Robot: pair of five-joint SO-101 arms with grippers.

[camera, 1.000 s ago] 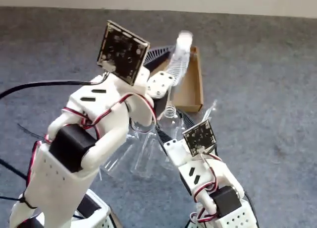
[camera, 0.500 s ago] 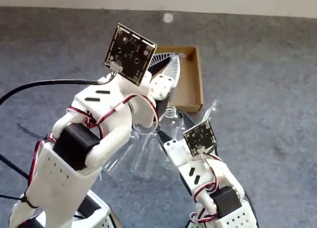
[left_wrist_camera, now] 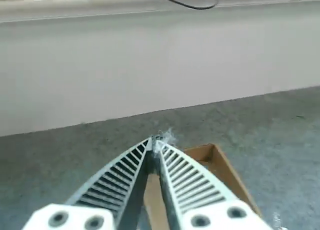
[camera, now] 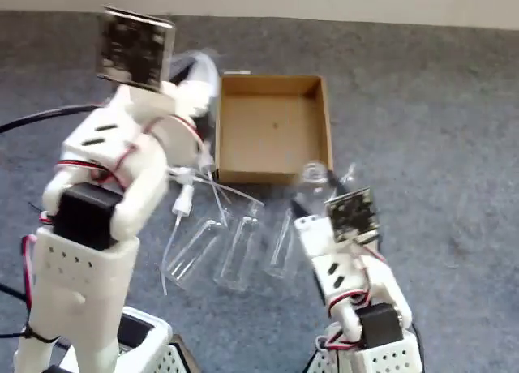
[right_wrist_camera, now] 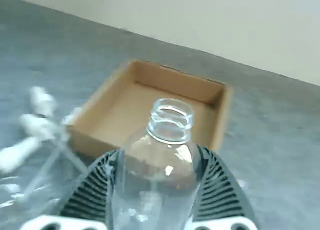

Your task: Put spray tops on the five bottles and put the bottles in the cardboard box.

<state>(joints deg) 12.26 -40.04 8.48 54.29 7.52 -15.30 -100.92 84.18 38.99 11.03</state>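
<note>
Three bottles (camera: 238, 253) flat beside spray tops (camera: 185, 196) (cardboard box (camera: 274, 176) just beyond)

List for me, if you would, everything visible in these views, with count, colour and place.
cardboard box: one, brown, open top, on the carpet beyond both arms.
held bottle: one, clear, upright, no top on its neck, just in front of the box.
lying bottles: four, clear, on their sides on the carpet, three between the arms and one partly hidden behind the right gripper.
spray tops: at least two, exact count unclear, white with thin tubes, by the box's near corner on the left arm's side.
carpet: grey, under everything.
cables: several, black, beside the left arm.
wall: pale, along the far edge.
left gripper: one, white ribbed fingers, shut on nothing, raised beside the box.
right gripper: one, black ribbed fingers, shut on the held bottle.
</note>
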